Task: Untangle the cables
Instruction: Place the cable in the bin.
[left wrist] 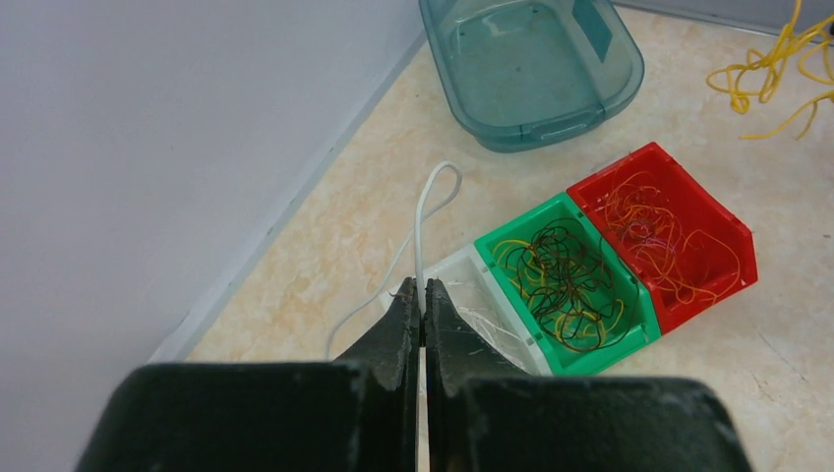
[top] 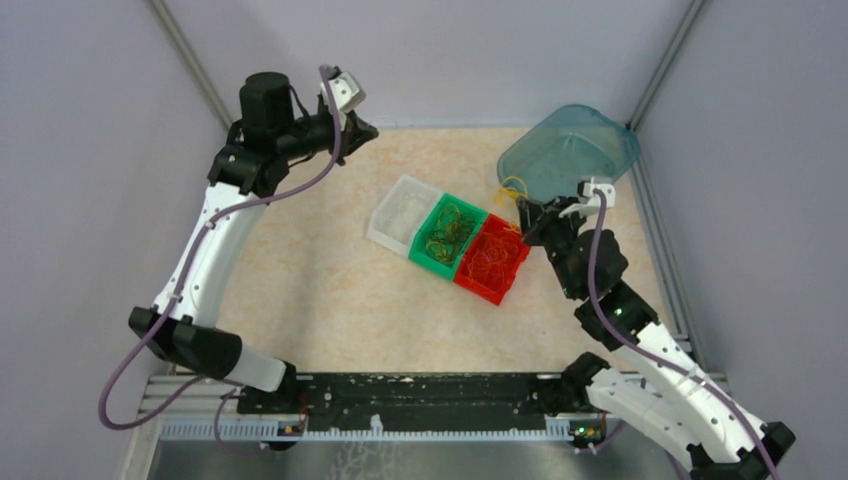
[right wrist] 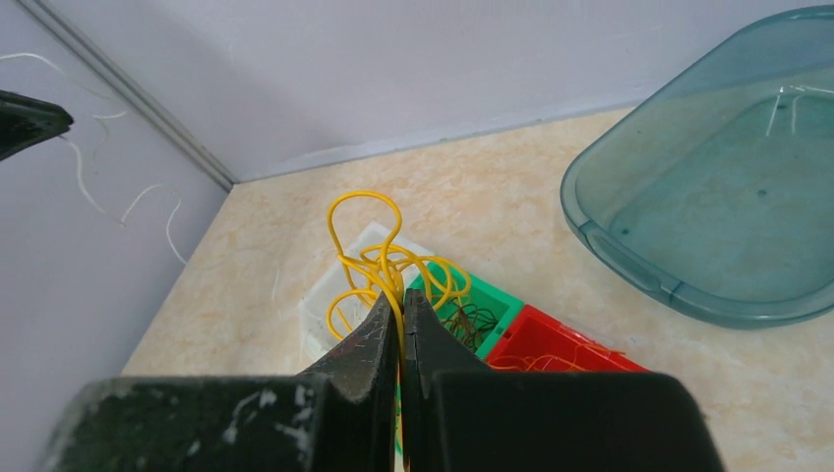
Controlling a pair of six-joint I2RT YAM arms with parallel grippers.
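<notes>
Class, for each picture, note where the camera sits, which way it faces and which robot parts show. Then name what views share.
Top external: above and behind, looking down on the table; left arm and right arm show.
Left wrist: on the left arm, facing the green bin and teal tub past the left pincer, shut on a white cable.
Right wrist: on the right arm, facing the back wall past the right pincer, shut on yellow cables.
Shared: bin and tub appear in all three.
</notes>
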